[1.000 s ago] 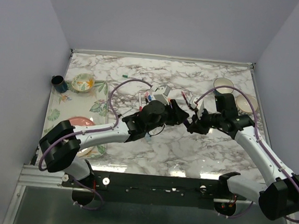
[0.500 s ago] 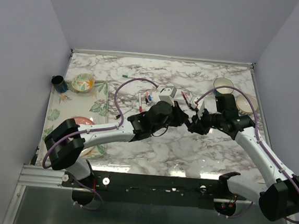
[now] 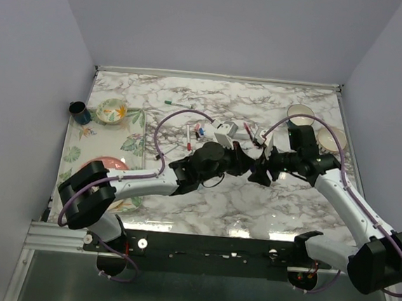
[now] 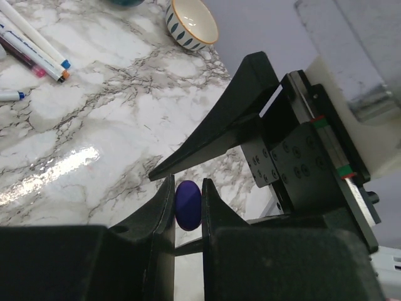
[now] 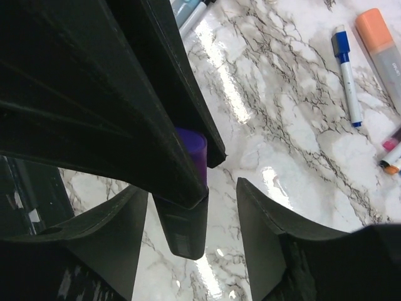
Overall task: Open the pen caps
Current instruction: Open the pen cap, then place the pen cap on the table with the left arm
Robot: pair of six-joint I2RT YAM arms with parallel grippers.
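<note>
In the left wrist view, the left gripper [image 4: 187,185] was clamped tight on a purple pen cap [image 4: 188,205], with one black finger pressed to each side of it. A wedge-shaped finger [image 4: 219,132] of the other arm lay just beside the cap and reached across above it. Several pens [image 4: 34,44] lay on the marble table [image 4: 113,106] well beyond the cap, and a patterned bowl [image 4: 191,22] stood farther off. In the right wrist view, the right gripper [image 5: 191,187] stood spread wide, its two fingers on either side of the cap and touching nothing. The cap sat wedged under the left arm's dark fingers, just above the gap. A blue-capped marker [image 5: 346,69] and an orange highlighter [image 5: 382,50] lay well apart from the cap, toward the upper right. In the top external view, both arms met over the middle of the table. The cap itself was hidden among their black fingers, the scattered pens lay just beyond that spot, and a floral tray [image 3: 135,143] lay well to its left.
</note>
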